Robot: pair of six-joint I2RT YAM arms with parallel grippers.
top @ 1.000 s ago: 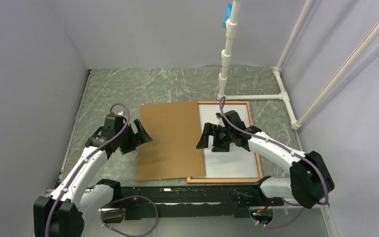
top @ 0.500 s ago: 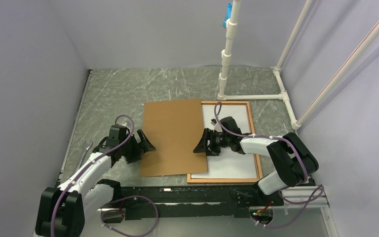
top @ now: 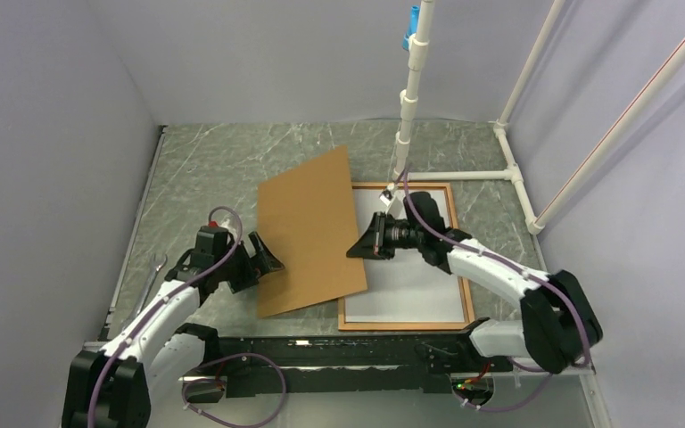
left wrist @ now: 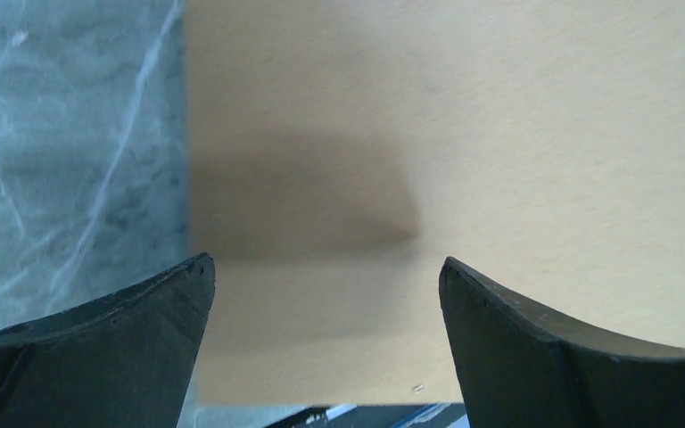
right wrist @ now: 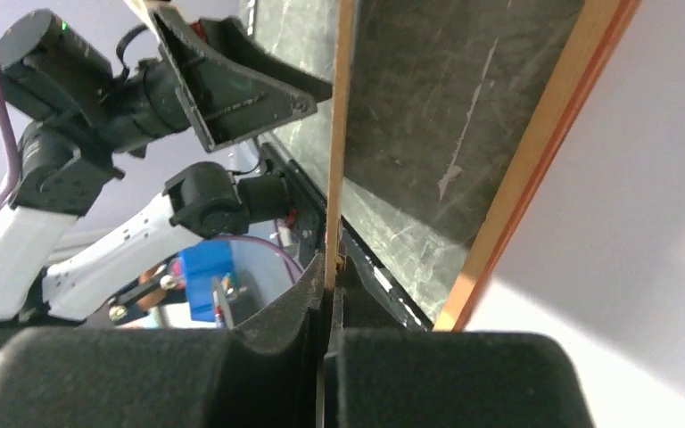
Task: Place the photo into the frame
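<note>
Mid-picture, the right gripper (top: 363, 251) is clamped on the tilted board (top: 310, 230) at its right edge. The left gripper (top: 264, 260), by its lower-left edge, gapes wide, seemingly gripping nothing.

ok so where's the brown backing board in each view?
Top external: backing board centre-left, tilted, its right edge held up by the right gripper.
Left wrist: fills most of the picture, table on the left.
Right wrist: edge-on, a thin upright strip clamped in that gripper.
Shared landmark: left gripper, open, near the board's left edge.
</note>
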